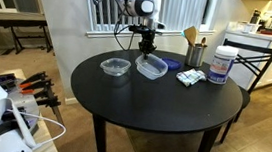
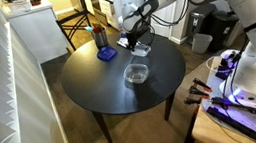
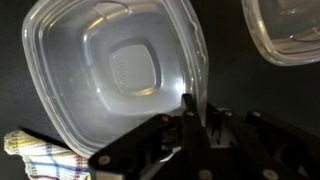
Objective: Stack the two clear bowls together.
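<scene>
We find the gripper (image 3: 190, 125) nearly closed, apparently pinching the near bowl (image 3: 115, 75) at its 5 o'clock rim (thin hold), so we should lift level toward the other bowl (image 3: 285, 30) at 1 o'clock.

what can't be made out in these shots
Wrist view: other clear bowl cut off by the top right edge.
In an exterior view: white jar label too small to read.
</scene>
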`<state>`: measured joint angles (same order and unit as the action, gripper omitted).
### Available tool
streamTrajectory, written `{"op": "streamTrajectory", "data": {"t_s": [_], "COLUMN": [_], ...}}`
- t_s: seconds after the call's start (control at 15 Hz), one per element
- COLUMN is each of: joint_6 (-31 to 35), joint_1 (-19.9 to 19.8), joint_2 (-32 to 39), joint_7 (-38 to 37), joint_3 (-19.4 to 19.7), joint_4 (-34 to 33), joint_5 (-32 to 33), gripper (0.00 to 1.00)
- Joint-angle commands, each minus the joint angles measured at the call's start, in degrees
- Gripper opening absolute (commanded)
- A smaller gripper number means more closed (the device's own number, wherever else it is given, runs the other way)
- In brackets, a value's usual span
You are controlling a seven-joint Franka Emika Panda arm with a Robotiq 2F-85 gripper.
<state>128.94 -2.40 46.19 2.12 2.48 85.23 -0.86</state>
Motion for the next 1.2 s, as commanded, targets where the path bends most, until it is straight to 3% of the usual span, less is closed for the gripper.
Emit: {"op": "streamTrajectory", "data": {"t_s": [0.0,0.33,0.67,0.87,1.13], "joint_6": [5.4,13.0,14.2,13.2,15.0], "joint_1": [7.5,20.3,29.7,31.9,29.0], "joint_2": [-5.8,-9.9,-13.9,-16.9,-19.9], "joint_7": [-10.3,-29.4,-45.1,-52.3,-54.9], "joint_3": [2.7,8.8,14.5,14.6,9.9], "joint_4": [11.4,21.5,29.2,33.0,35.7], "joint_5": [5.1,15.0,26.9,33.8,36.8], "gripper": [0.01,0.01,0.01,0.01,0.01]}}
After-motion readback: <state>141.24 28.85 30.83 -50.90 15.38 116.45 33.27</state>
